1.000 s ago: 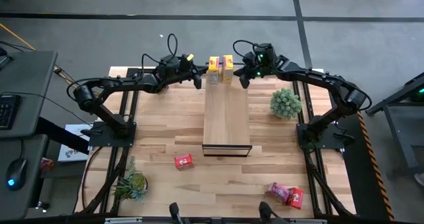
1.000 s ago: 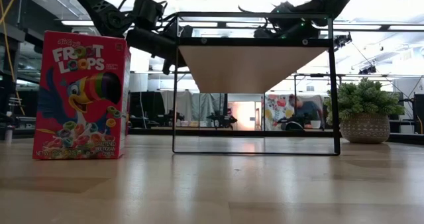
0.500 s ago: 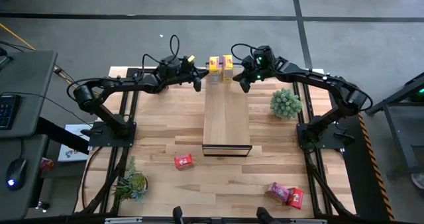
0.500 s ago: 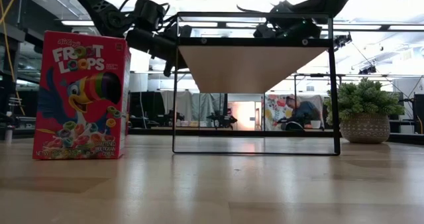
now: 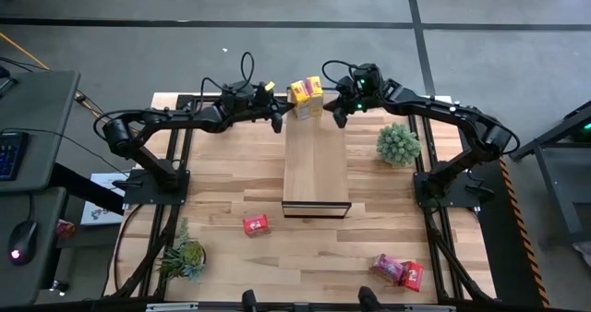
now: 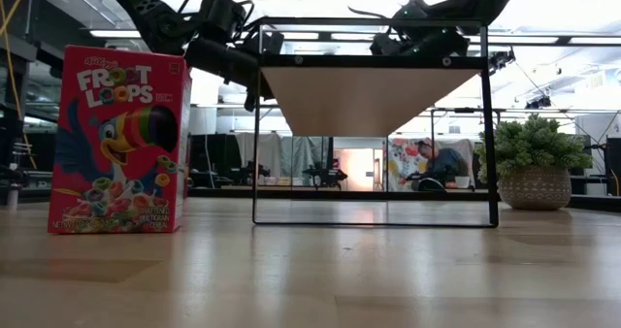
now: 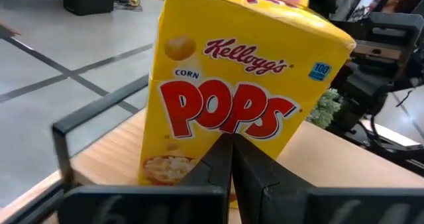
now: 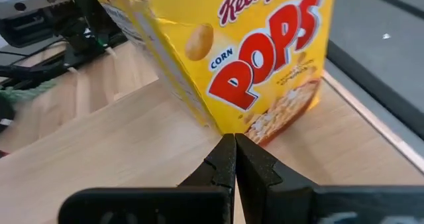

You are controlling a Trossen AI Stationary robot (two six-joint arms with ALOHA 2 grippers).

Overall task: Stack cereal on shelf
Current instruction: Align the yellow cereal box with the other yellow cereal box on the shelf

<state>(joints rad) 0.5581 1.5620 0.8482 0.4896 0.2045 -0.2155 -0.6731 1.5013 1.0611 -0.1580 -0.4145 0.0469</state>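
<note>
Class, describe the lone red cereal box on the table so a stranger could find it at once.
Start at the long shelf in the middle of the table. Just past its near end, toward the left arm's side, stands a red box by itself. The other red and pink boxes sit together by the near right corner.

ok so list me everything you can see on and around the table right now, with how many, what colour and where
Yellow cardboard Corn Pops boxes: two, with something pink between them, at the far end of the shelf top.
Red Froot Loops box: one, on the table near the shelf's front end.
Red and pink boxes: a pair, front right of the table.
Long wood-topped shelf with dark frame: one, table centre.
Round green potted plant: one, right of the shelf.
Spiky green plant: one, front left.
Wooden table: one.
Person: one, seated in the room behind.
Left gripper: shut, left of the yellow boxes.
Right gripper: shut, to their right.
</note>
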